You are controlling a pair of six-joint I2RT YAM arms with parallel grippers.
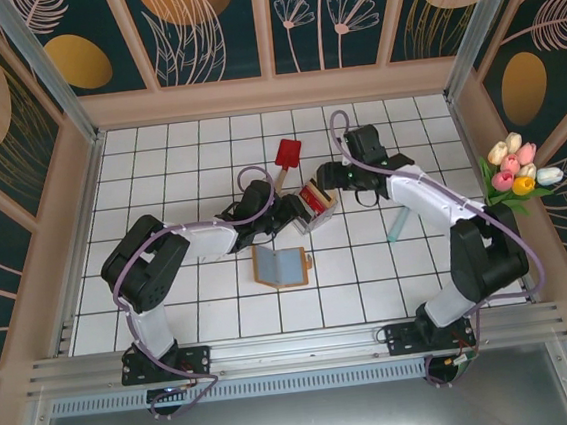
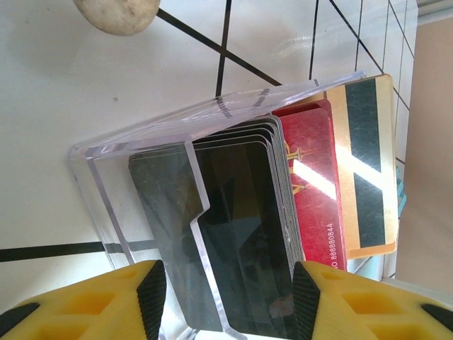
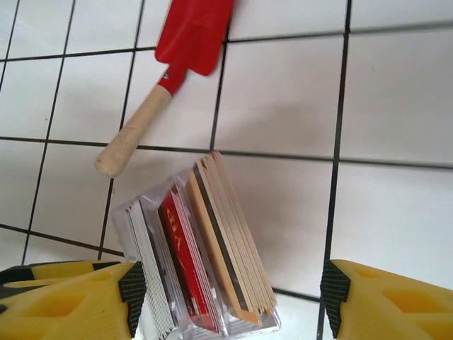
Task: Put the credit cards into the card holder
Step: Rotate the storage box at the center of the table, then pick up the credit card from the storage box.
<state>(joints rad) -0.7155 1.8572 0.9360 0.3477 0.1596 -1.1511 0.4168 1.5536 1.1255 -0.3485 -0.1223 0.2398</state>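
Observation:
A clear plastic box (image 1: 315, 200) stands tilted on the white tiles, packed with credit cards. In the left wrist view the clear box (image 2: 141, 142) holds a black stack (image 2: 241, 234), red cards (image 2: 311, 177) and a tan card with a black stripe (image 2: 368, 142). My left gripper (image 2: 228, 301) (image 1: 294, 214) is part open at the box. My right gripper (image 3: 230, 290) (image 1: 333, 180) hangs open over the box (image 3: 133, 210), straddling the red cards (image 3: 180, 262) and tan stack (image 3: 230, 241) without touching them. The orange-tan card holder (image 1: 282, 265) lies open in front of the box.
A red paddle with a wooden handle (image 1: 287, 155) (image 3: 195, 35) lies just behind the box. A teal stick (image 1: 397, 224) lies to the right, and a bunch of tulips (image 1: 519, 172) sits at the right wall. Wooden walls ring the tiled floor.

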